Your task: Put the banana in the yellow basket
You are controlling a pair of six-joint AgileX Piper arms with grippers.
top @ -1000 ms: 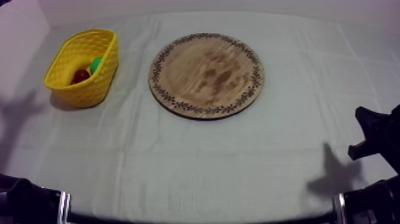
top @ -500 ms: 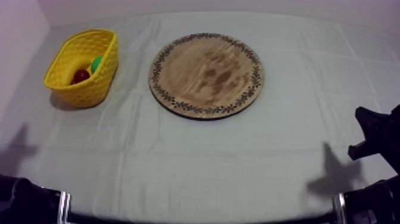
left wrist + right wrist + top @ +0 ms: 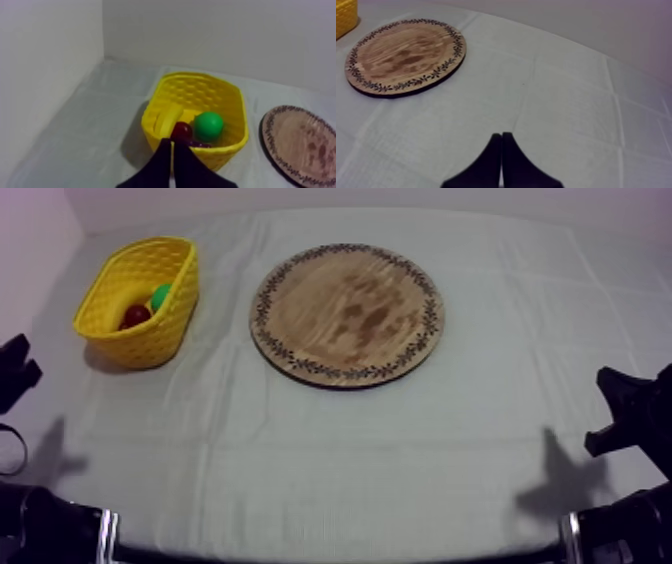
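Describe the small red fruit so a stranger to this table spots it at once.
Start at the round wooden board mid-table, then go to the yellow basket beside it, toward the corner of the walls. Inside sits the small red fruit, between a pale banana and a bright green round fruit; it is the only red one.

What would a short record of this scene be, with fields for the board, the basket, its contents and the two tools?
wooden board: round, nothing on it
yellow basket: beside the board, apart from it
basket contents: banana, small red fruit, green round fruit
left tool: shut on nothing, pointing at the basket
right tool: shut on nothing, over bare cloth near the board
task state: banana already in the basket
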